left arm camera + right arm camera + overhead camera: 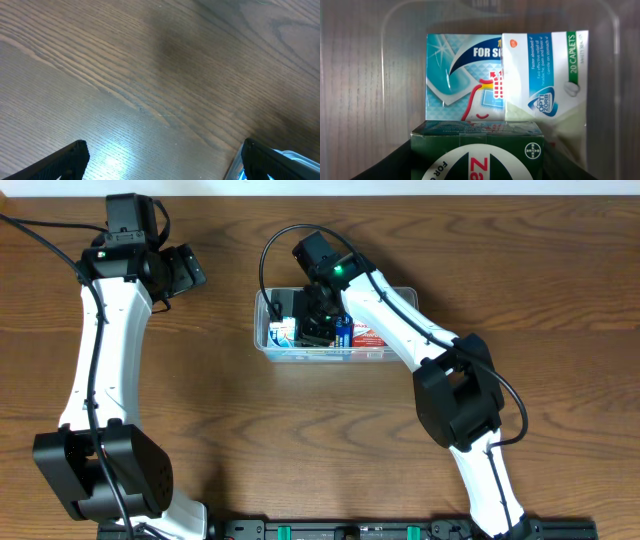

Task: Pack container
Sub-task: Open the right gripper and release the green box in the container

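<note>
A green box (480, 152) is being gripped by the right gripper (318, 318) inside the clear, crowded container (320, 357). The left gripper (165, 160) is being held open.

Overhead view: bright, even light from above, sharp throughout, with only faint soft shadows on the table (230, 410). Left wrist view: white glare patch on the wood at lower left, a smudged dark shadow at upper centre, grain softer toward the top. Right wrist view: dimmer; green box (476, 150) close to the lens is slightly blurred, white box (545, 75) print is legible, container (370, 75) wall is hazy with pale reflections.
</note>
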